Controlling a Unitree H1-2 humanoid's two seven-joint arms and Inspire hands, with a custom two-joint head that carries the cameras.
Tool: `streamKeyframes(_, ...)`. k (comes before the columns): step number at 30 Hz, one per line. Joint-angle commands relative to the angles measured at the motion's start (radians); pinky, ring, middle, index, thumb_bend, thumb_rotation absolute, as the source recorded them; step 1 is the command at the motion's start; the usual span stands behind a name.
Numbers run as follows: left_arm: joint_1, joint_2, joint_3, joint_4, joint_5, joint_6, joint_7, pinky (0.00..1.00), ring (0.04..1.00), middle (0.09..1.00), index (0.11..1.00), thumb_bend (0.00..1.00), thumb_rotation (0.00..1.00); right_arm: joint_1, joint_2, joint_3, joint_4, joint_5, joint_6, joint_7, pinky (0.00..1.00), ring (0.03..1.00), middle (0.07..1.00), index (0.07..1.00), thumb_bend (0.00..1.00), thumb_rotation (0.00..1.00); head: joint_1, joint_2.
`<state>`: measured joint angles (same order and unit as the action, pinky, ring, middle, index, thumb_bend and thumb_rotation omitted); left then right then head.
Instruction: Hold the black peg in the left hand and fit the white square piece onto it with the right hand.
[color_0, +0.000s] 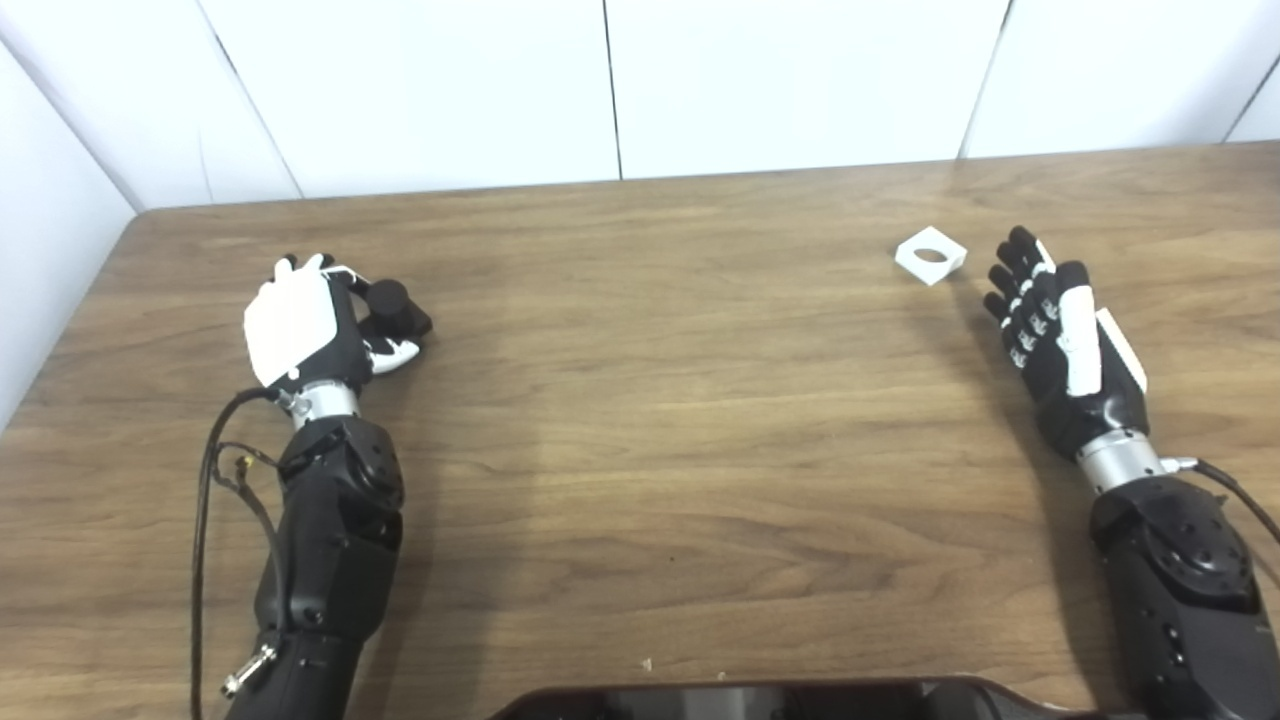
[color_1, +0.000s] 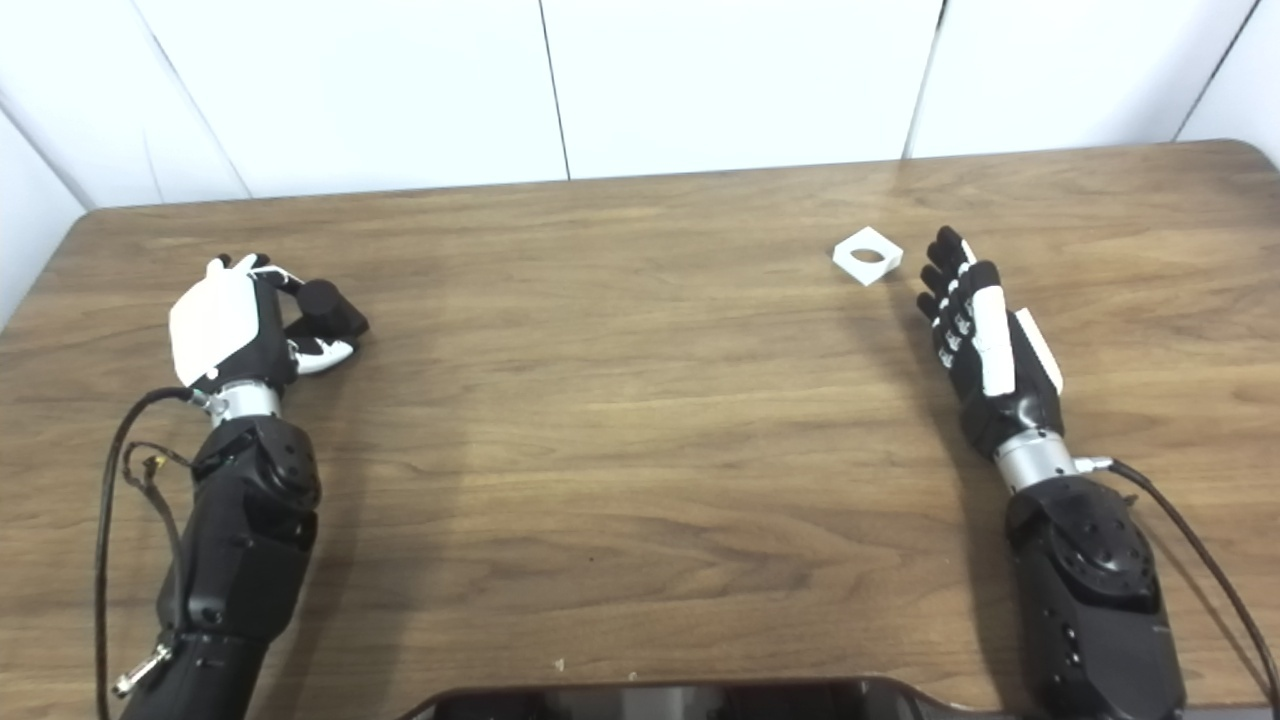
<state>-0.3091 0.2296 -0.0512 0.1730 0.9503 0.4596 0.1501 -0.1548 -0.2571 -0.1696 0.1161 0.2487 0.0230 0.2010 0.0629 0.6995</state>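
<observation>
Between the curled fingers (color_0: 300, 265) and thumb of the left hand (color_0: 300, 325), the black peg (color_0: 395, 308) is sitting gripped, its rounded end sticking out to the inner side of the hand and its lower end lying close over the wooden surface (color_0: 650, 420). The white back of that hand is facing up, and the fingers are wrapping around the peg from the far side while the thumb is closing in from the near side. Over on the other side, the right hand (color_0: 1055, 335) is hanging open and holding nothing, its fingers (color_0: 1015, 270) stretching straight and slightly apart toward the far wall. Just beyond and to the inner side of those fingertips, the white square piece (color_0: 931, 255) is lying flat on the surface with its round hole facing up, near the fingers but not touching them. The two hands are staying well apart across the surface.
</observation>
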Motion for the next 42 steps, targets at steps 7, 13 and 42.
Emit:
streamKeyframes(7, 0.01, -0.004, -0.044, -0.067, -0.016, 0.006, -0.013, 0.93, 0.988, 0.901, 0.492, 0.52, 0.06, 0.011, 0.01, 0.008, 0.018, 0.003, -0.003, 0.005, 1.0, 1.0, 1.0, 1.0, 0.64, 1.0, -0.005, 0.003)
streamKeyframes(13, 0.03, -0.034, -0.058, -0.123, -0.039, 0.008, -0.043, 0.92, 0.995, 0.903, 0.493, 0.52, 0.06, 0.007, 0.008, 0.016, 0.008, -0.006, 0.015, -0.001, 1.0, 1.0, 1.0, 1.0, 0.64, 1.0, -0.011, 0.001)
streamKeyframes(42, 0.118, -0.097, -0.286, -0.301, 0.024, -0.015, -0.118, 0.94, 0.982, 0.901, 0.493, 0.51, 0.07, -0.013, 0.008, 0.039, 0.001, -0.027, 0.02, -0.003, 1.0, 1.0, 1.0, 1.0, 0.62, 1.0, -0.033, -0.005)
